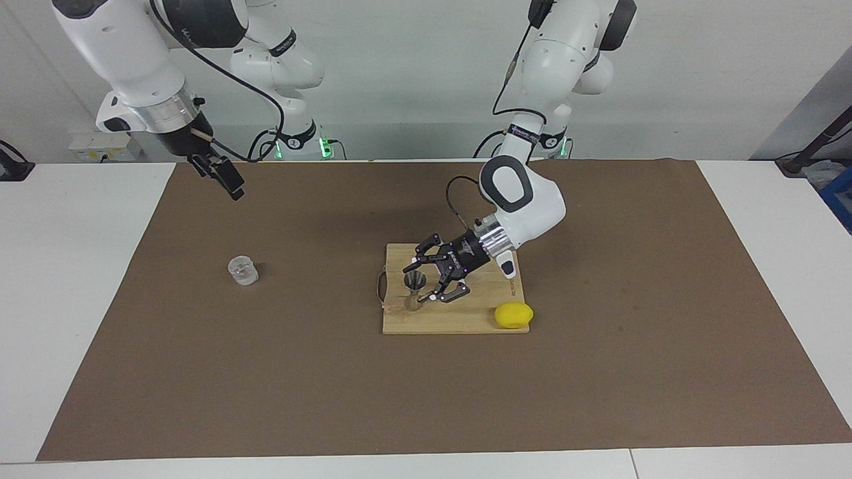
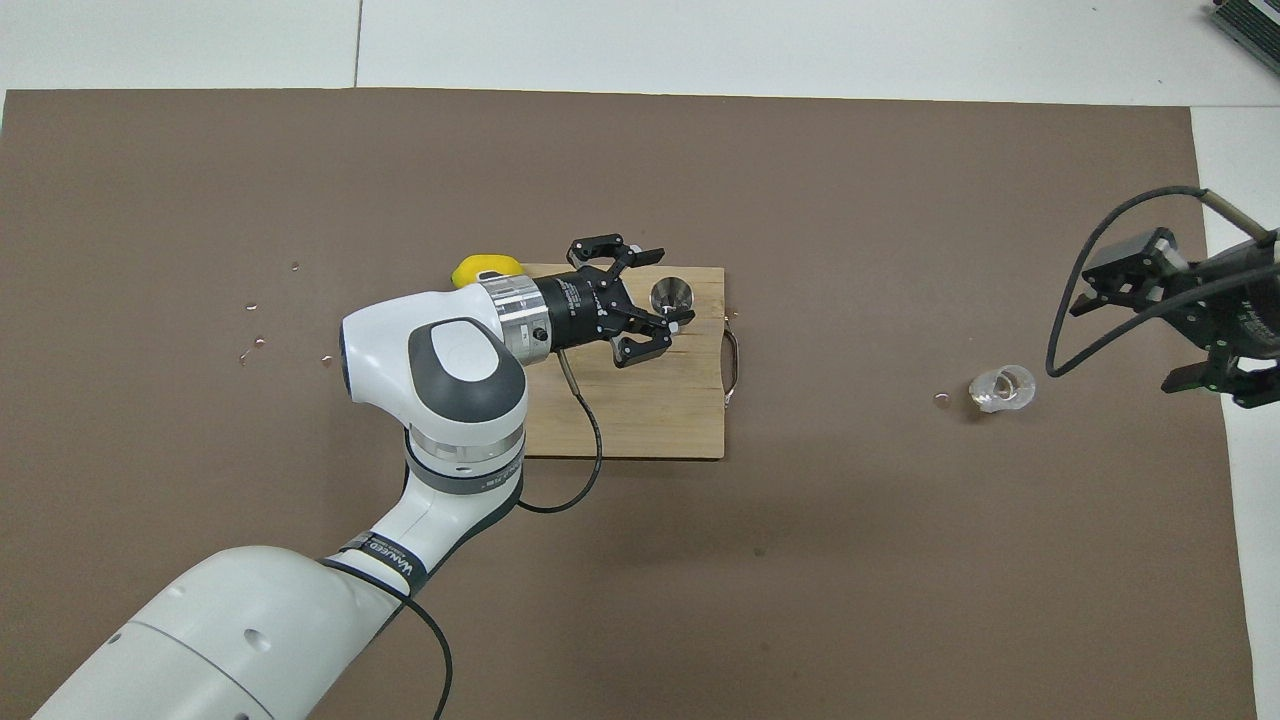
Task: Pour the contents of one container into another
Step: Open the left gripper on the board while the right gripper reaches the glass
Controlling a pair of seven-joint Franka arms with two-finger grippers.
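The metal jigger [image 1: 415, 289] [image 2: 672, 296] stands upright on a wooden cutting board [image 1: 459, 320] [image 2: 650, 420]. My left gripper [image 1: 421, 283] [image 2: 668, 290] lies low and level over the board, open, with a fingertip on either side of the jigger's waist and a gap showing. The clear ribbed glass cup [image 1: 243, 271] [image 2: 1002, 388] stands alone on the brown mat toward the right arm's end. My right gripper [image 1: 225, 175] [image 2: 1132, 335] hangs open in the air above the mat's edge at that end, apart from the cup and holding nothing.
A yellow lemon [image 1: 513, 315] [image 2: 487, 268] rests at the board's corner, beside the left wrist. The board has a metal handle [image 2: 733, 352] on the side toward the cup. A few water drops [image 2: 255, 340] lie on the mat at the left arm's end.
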